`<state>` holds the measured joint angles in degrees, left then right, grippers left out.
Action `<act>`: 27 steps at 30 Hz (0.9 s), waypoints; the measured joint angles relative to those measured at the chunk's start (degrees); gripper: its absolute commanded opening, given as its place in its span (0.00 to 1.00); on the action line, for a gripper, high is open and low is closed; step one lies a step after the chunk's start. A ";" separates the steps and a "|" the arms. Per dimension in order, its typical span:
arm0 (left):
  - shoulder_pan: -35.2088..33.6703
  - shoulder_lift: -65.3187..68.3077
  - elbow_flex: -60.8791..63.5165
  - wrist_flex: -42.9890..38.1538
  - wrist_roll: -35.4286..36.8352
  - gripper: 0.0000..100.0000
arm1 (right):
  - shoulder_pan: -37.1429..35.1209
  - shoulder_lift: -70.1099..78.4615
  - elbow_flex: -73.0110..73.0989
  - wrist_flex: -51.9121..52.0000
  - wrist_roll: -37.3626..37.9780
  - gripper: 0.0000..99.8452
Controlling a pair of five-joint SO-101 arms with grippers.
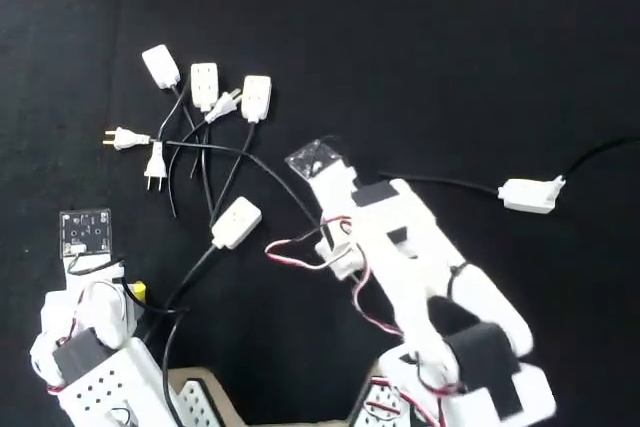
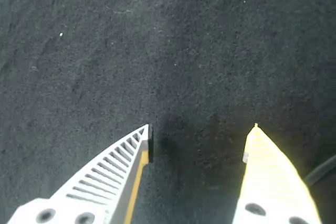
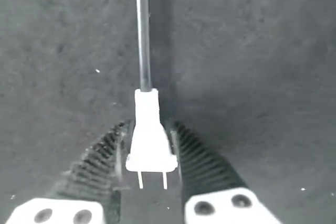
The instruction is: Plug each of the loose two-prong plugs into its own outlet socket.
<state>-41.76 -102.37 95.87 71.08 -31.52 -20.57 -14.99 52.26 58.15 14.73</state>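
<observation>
My right gripper [image 3: 149, 129] pinched narrow on a two-prong plug [image 3: 149, 153], plug's long axis along the fingers, prongs toward the wrist, cord [image 3: 142, 30] leading straight away, over mid-table, I read left gripper [image 2: 202, 129] spread wide above black cloth [image 2: 157, 35].

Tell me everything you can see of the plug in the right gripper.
The plug is white and plastic-looking, with a flared body narrowing into a sleeve where a cord leaves it. Two metal prongs point back toward the wrist. The right gripper is shut on it, one finger on each side, over the black cloth.
</observation>
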 measured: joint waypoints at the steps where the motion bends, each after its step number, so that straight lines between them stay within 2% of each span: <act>1: 0.00 0.00 0.00 0.00 0.00 0.29 | 0.18 -1.05 0.62 0.00 0.00 0.07; 5: 0.00 0.00 0.00 0.00 0.00 0.29 | -1.67 -2.99 2.73 0.35 0.00 0.23; 8: 0.00 0.00 0.00 0.00 0.00 0.29 | -2.46 -3.43 2.73 1.85 0.44 0.27; 15: 0.00 0.00 0.00 0.00 0.00 0.29 | -2.64 -3.78 2.73 2.46 1.85 0.25; 18: 0.00 0.00 0.00 0.00 0.00 0.29 | 0.18 -3.78 2.46 2.46 2.46 0.12; 20: 0.00 0.00 0.00 0.00 0.00 0.29 | 2.55 -3.78 2.29 2.64 5.63 0.03; 27: 0.00 0.00 0.00 0.00 0.00 0.29 | 3.25 -3.78 2.29 2.73 8.09 0.08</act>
<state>-41.76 -102.37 95.87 71.08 -31.52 -17.32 -18.77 54.55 60.88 22.81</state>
